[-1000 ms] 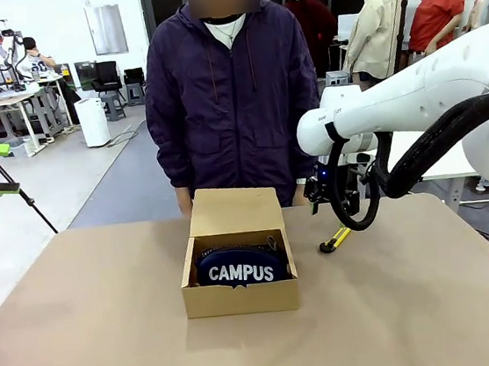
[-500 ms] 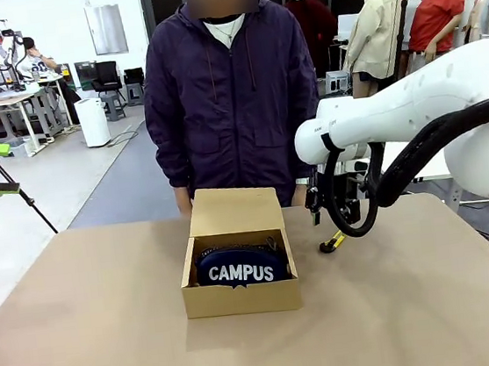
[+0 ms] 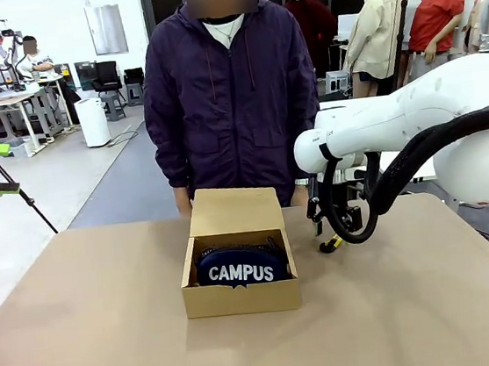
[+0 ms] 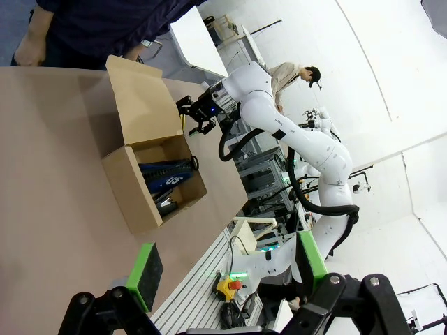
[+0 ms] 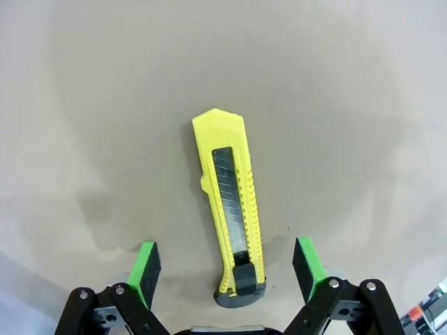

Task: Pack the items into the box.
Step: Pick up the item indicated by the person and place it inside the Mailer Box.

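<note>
My spread right end effector [image 5: 225, 264] straddles the utility knife [image 5: 230, 209], lower centre, near its tail; pinched there, it may tip.

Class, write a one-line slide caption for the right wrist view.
Open right gripper poised over yellow utility knife lying on the table.

Right arm [image 3: 413, 111] comes in from the right with the forearm roughly level. The wrist is bent so the right gripper [image 3: 327, 225] points straight down, sitting low. Its green pads [image 5: 147, 271] are spread wide and clamp nothing. A black hose [image 3: 401, 165] loops under the forearm to the wrist. Left gripper [image 4: 228, 269] is held high off to its own side, aimed across toward the other arm and tilted a little downward, fingers wide apart and empty. That wrist is rolled, so its view sits sideways.
</note>
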Motion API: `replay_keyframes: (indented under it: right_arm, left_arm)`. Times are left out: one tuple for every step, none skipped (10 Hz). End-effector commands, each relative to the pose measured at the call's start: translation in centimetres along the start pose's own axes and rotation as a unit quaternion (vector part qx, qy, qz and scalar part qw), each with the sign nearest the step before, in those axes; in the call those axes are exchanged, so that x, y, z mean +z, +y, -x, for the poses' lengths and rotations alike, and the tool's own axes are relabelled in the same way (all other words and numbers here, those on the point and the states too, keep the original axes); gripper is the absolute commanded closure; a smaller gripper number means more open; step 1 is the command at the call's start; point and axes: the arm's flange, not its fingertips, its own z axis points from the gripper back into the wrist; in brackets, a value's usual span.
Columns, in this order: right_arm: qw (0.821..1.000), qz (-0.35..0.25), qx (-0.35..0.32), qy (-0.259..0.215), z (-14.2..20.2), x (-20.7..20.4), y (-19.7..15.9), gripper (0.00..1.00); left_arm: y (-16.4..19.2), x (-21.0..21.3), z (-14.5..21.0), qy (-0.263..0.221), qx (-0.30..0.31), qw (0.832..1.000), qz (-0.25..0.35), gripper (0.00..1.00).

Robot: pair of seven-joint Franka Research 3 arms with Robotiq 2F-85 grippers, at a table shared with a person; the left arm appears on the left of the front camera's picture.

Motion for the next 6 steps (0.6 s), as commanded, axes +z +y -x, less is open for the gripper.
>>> replay_keyframes:
  right_arm:
    - [1.000,0.013,0.011,-0.012,-0.96,0.47,0.50,0.00]
    - [1.000,0.015,0.012,-0.011,-1.01,0.51,0.51,0.00]
    - [1.000,0.013,0.009,-0.018,-0.93,0.53,0.40,0.00]
    - [1.000,0.003,0.016,-0.022,-1.00,0.45,0.15,0.00]
    - [0.999,-0.003,0.022,-0.025,-0.92,0.25,-0.10,0.00]
    - [0.999,-0.013,0.028,-0.031,-0.69,0.06,-0.29,0.00]
  left_arm:
    - [-0.31,0.03,0.02,0.003,0.005,1.000,-0.002,0.00]
    - [-0.31,0.03,0.02,0.003,0.005,1.000,-0.002,0.00]
    - [-0.31,0.03,0.02,0.003,0.005,1.000,-0.002,0.00]
    - [-0.31,0.03,0.02,0.003,0.005,1.000,-0.002,0.00]
    - [-0.31,0.03,0.02,0.003,0.005,1.000,-0.002,0.00]
    - [-0.31,0.03,0.02,0.003,0.005,1.000,-0.002,0.00]
